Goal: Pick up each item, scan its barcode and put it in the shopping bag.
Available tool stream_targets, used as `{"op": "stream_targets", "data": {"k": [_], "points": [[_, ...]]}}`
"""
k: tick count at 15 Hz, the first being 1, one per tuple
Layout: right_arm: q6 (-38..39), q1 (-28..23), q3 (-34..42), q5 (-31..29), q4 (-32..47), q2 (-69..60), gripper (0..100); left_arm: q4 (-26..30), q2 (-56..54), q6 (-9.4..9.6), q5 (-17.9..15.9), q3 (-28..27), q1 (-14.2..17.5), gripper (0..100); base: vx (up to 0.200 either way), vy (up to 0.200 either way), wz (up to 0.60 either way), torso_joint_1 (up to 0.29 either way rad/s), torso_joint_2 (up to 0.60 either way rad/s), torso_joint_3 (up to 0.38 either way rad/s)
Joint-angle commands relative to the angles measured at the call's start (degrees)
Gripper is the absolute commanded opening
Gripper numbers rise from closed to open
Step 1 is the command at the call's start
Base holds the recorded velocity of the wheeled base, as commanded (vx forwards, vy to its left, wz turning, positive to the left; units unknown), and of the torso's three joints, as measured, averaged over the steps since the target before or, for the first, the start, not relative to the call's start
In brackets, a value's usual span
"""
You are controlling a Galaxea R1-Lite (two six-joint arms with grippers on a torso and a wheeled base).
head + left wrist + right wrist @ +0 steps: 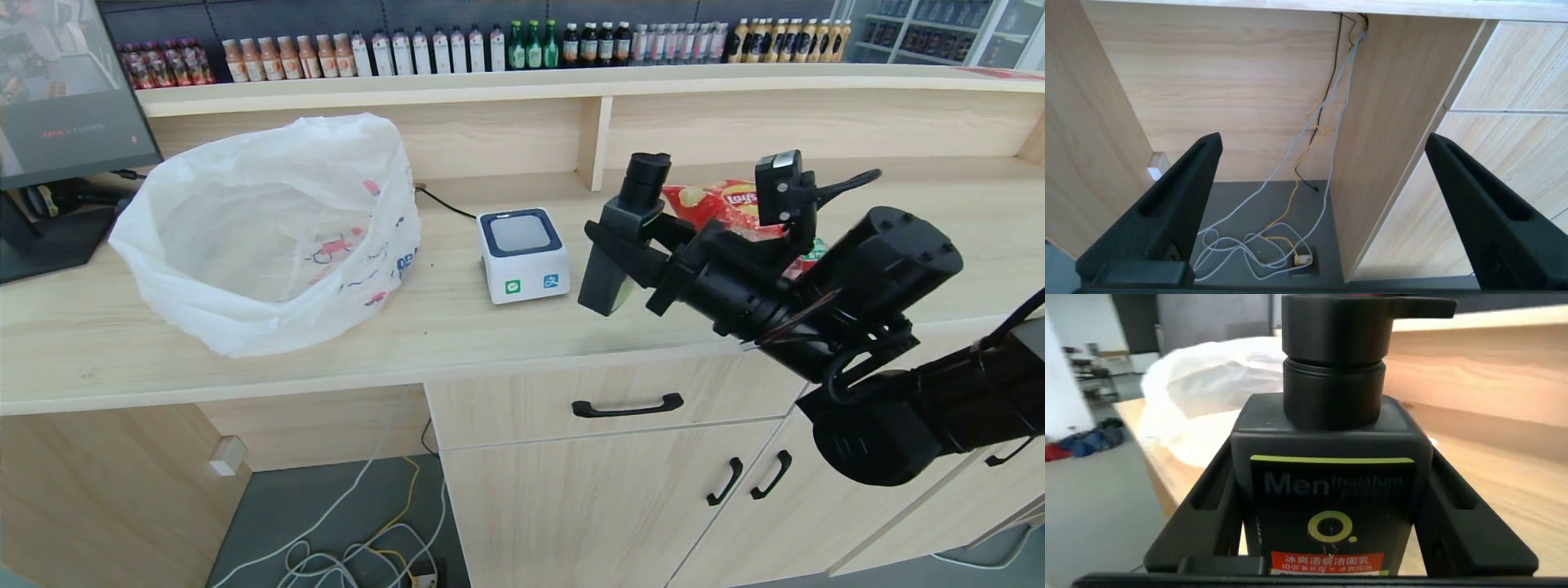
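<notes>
Holding pump bottle (643, 184) over table (457, 327), just right of scanner (522, 255)
Right jaws clamped on its body; left jaws wide apart, below table edge; shopping bag (269, 237) open at scanner's left

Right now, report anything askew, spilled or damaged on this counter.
Nothing stands out. The right end effector grips the black pump bottle near the scanner; the shopping bag stands open and the chips bag looks intact, nothing spilled.
</notes>
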Motion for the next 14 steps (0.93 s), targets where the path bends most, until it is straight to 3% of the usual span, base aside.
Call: {"op": "stream_targets", "data": {"k": [1,3,7,14], "points": [[-1.86,-0.54,-1.51,-6.74,3.26,0.07,0,0.0,-0.02,-0.01,0.04,0.0,0.0,100,0.0,0.0,0.0,0.0,0.0,0.0],[-2.03,-0.63,-4.23,-15.79,6.25,0.25,0,0.0,-0.02,-0.01,-0.05,0.0,0.0,100,0.0,0.0,0.0,0.0,0.0,0.0],[-5.2,-0.01,-7.57,-16.41,8.45,0.25,0,0.0,-0.02,-0.01,0.04,0.0,0.0,100,0.0,0.0,0.0,0.0,0.0,0.0],[-3.88,6.14,-18.47,-16.67,19.08,-1.24,0,0.0,-0.02,-0.01,0.04,0.0,0.0,100,0.0,0.0,0.0,0.0,0.0,0.0]]}}
